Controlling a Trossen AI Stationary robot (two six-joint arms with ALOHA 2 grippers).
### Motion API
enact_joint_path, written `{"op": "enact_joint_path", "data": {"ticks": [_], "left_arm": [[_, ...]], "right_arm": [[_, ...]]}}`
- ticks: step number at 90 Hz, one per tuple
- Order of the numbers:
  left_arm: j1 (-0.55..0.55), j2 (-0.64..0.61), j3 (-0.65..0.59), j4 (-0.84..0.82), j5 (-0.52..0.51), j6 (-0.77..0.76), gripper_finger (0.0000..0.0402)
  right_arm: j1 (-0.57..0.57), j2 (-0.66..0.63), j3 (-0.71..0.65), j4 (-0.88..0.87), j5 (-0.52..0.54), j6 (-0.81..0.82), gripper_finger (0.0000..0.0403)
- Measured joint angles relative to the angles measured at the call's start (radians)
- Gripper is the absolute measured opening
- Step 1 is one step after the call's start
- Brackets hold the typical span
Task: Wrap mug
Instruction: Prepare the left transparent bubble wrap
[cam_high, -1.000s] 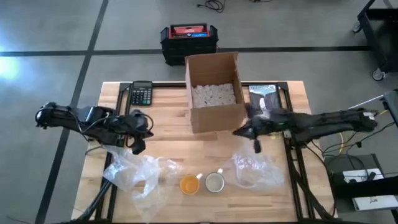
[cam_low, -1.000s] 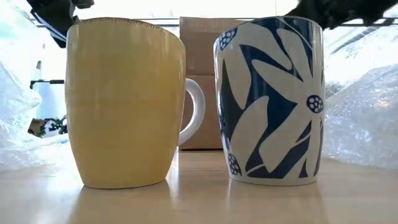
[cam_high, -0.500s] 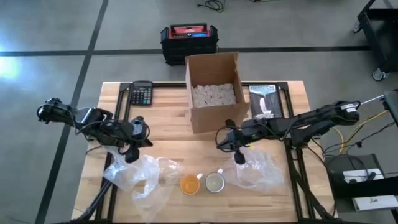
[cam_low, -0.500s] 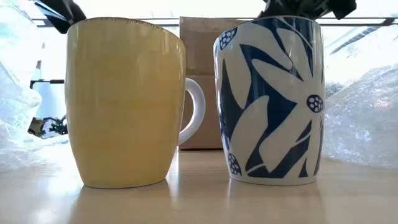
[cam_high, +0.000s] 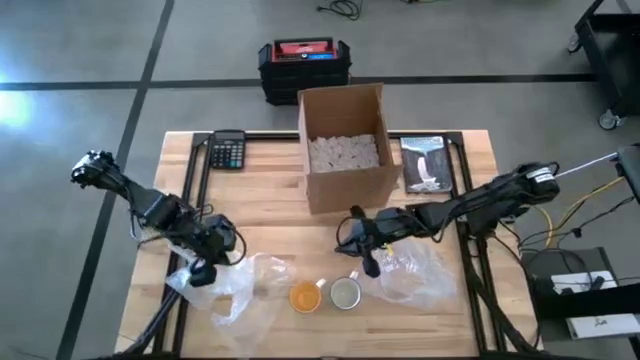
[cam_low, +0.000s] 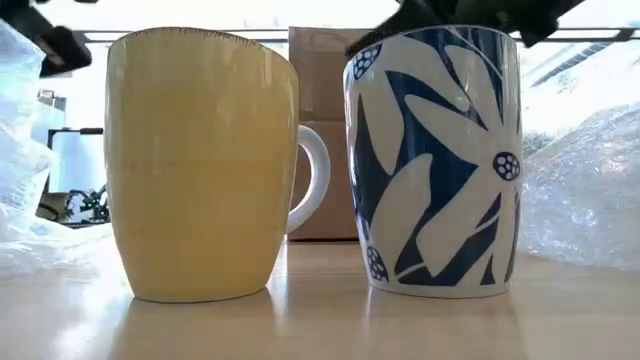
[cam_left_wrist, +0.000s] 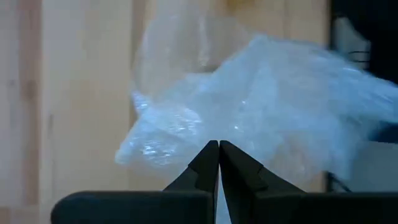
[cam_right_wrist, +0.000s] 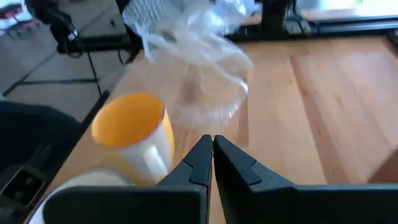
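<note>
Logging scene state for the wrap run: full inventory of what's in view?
yellow mug: 1, yellow, front edge, handle toward the other mug
blue-and-white mug: 1, floral, beside it
bubble wrap sheets: 2, clear, front left and front right
cardboard box: 1, brown, open, back centre, white filler inside
calculator: 1, black, back left
packet: 1, dark, right of box
case: 1, black and red, floor behind table
table: 1, wooden
left gripper: shut, over left wrap
right gripper: shut, above blue-and-white mug

Two mugs (cam_high: 306, 296) (cam_high: 345, 293) stood side by side at the table's (cam_high: 270, 190) front edge, bubble wrap (cam_high: 225, 283) to their left and more wrap (cam_high: 415, 272) to their right. Behind them sat a box (cam_high: 345, 150), with a calculator (cam_high: 228, 151) to its left. My left tool (cam_high: 197, 275) was over the left wrap; my right tool (cam_high: 366, 262) was just behind the right mug.
</note>
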Motion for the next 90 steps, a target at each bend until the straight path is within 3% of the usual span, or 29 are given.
{"op": "enact_joint_path", "data": {"ticks": [41,58,77,90], "left_arm": [[0.001,0.033,-0.336,0.273,-0.235,-0.026,0.0],[0.001,0.029,-0.404,0.36,-0.304,-0.035,0.0],[0.001,0.031,-0.45,0.454,-0.457,-0.032,0.0],[0.001,0.031,-0.45,0.458,-0.501,-0.033,0.0]], "right_arm": [[-0.018,0.401,0.414,-0.157,0.006,-0.139,0.0],[-0.039,0.541,0.614,-0.333,0.005,-0.194,0.0],[-0.08,0.637,0.793,-0.482,-0.004,-0.27,0.0],[-0.107,0.693,0.829,-0.542,-0.106,-0.263,0.0]]}}
